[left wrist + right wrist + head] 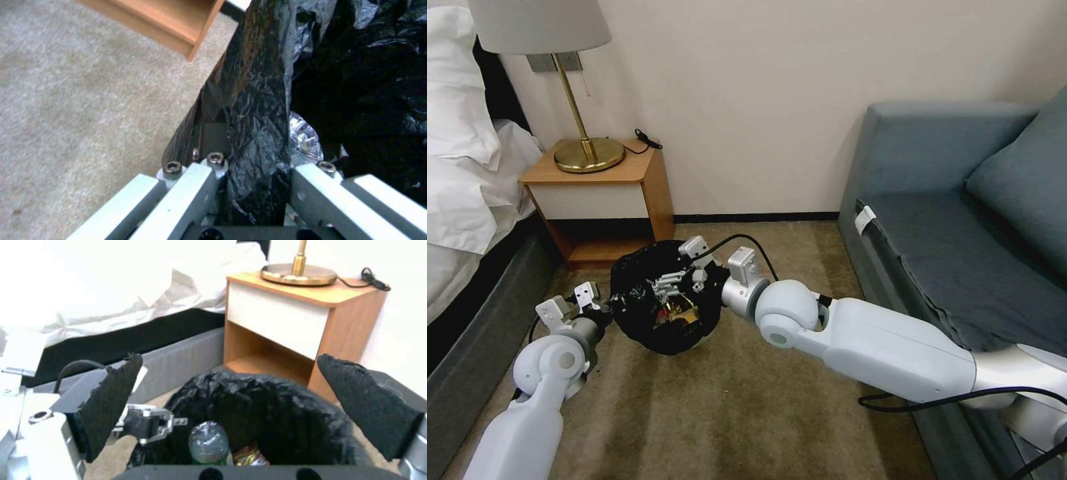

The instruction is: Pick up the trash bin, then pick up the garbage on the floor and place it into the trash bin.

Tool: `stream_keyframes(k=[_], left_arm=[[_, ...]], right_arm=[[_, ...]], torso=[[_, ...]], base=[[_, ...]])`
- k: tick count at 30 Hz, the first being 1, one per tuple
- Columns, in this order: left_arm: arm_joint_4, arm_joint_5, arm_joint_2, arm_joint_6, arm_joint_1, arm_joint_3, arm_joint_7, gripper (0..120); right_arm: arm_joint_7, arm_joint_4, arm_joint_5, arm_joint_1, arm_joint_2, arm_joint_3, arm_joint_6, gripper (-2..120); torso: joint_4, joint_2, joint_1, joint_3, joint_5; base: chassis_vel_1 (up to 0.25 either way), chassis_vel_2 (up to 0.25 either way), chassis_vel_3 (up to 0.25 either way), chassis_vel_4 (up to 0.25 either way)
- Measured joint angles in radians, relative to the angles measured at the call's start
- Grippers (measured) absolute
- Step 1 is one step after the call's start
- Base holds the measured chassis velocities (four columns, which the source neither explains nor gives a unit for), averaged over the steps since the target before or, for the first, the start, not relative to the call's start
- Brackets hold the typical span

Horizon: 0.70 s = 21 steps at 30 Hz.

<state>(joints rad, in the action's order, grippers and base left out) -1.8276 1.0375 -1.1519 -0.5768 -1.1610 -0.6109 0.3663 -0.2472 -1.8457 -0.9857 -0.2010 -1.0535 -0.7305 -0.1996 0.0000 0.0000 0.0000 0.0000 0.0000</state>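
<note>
Two arms meet at the trash bin (657, 330), and I read it as a small round tub wrapped in crinkled black liner, held above the carpet (714, 407) in front of the nightstand (597, 200), between the bed (467, 200) and the sofa (960, 253). Down inside it I see garbage: a clear bottle with green at its base (209, 445) and a shiny yellow-red wrapper (249, 456) beside it.

My left gripper (602, 308) comes in low from the bed side, arm bent at the elbow, and it is clamped on the bin's rim; the left wrist view shows a band of black liner and rim pinched between the fingers (189, 195).

My right gripper (670, 288) reaches across from the sofa side, forearm stretched long and nearly level, wrist over the bin's mouth. Its black-padded fingers (111, 403) are spread wide with nothing between them, straddling the opening just above the litter.
</note>
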Motion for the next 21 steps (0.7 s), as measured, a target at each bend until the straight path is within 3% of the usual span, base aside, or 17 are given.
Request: stream_keyframes(k=[12,21], left_arm=[[0.044,0.073,-0.007,-0.044,0.015,0.006,0.137,2],[0.099,0.098,-0.036,-0.048,0.018,0.01,0.193,2]], right_arm=[[0.0,-0.031,0.022,-0.054,0.039,0.02,0.013,100],[0.0,-0.041,0.027,-0.07,0.05,0.029,0.014,100]], torso=[[0.0,0.0,0.0,0.0,0.0],[0.0,0.0,0.0,0.0,0.0]], base=[[0.0,0.0,0.0,0.0],[0.0,0.0,0.0,0.0]])
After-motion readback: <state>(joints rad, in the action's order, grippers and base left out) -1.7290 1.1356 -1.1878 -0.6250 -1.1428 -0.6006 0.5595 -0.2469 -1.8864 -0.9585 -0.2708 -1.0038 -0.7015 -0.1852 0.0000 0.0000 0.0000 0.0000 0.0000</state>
